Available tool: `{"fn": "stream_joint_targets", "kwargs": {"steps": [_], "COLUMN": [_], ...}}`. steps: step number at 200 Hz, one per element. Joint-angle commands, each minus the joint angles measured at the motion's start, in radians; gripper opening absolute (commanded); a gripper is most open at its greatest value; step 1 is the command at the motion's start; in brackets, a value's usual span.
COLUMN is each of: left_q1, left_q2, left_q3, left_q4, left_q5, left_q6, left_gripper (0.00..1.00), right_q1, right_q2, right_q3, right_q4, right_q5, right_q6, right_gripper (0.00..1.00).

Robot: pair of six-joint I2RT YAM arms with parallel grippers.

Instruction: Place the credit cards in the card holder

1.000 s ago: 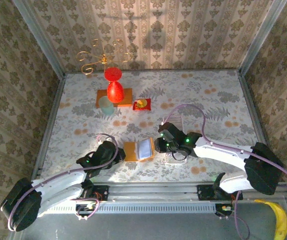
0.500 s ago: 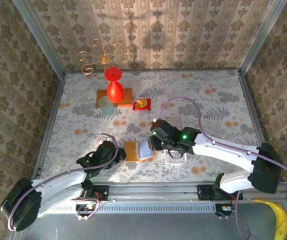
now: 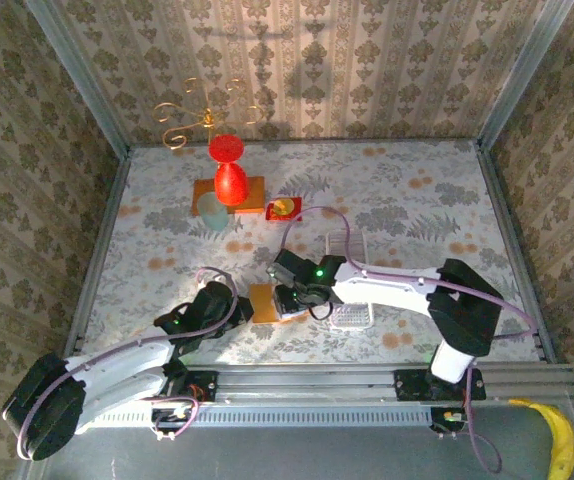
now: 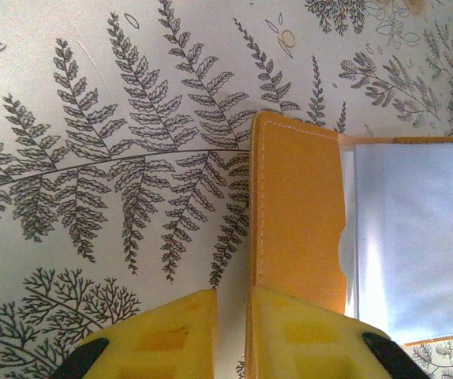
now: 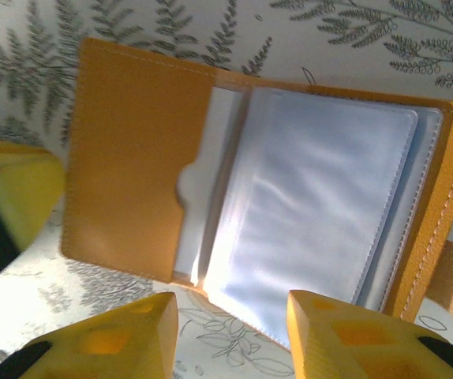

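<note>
On a fern-printed bench [image 3: 167, 230], the orange card holder [image 5: 211, 181] lies open near the front edge; the left pincer [image 4: 230, 335] is part open at the edge of its stiff cover, the right pincer [image 5: 230, 335] gapes empty over slippery, floppy sleeves.

red vase [image 3: 229, 183], gold candelabra [image 3: 199, 118], perhaps banana [image 3: 559, 440]

Bright, even light; wrist views blur toward their near edges.
</note>
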Motion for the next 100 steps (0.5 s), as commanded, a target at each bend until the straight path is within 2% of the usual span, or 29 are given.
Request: {"fn": "stream_joint_targets", "kwargs": {"steps": [1,52,83,100], "left_q1": [0.001,-0.001,-0.007,-0.013], "left_q2": [0.007,0.010,0.030,0.048], "left_q3": [0.014,0.023,0.022,0.025], "left_q4": [0.013,0.016,0.041,0.056], "left_q5": [0.017,0.028,0.032,0.033], "left_q6": [0.018,0.020,0.014,0.011], "left_gripper": [0.19,0.16,0.15,0.15], "right_q1": [0.004,0.005,0.008,0.002], "right_q2": [0.038,0.103,0.148,0.147], "right_q3": [0.016,-0.001,-0.004,-0.028], "right_q4": [-0.059,-0.086,-0.075,0.001], "right_q5": [0.048,0.099,0.084,0.022], "right_q6": [0.013,0.039,0.053,0.071], "right_gripper": [0.41,0.45,0.46,0.50]}}
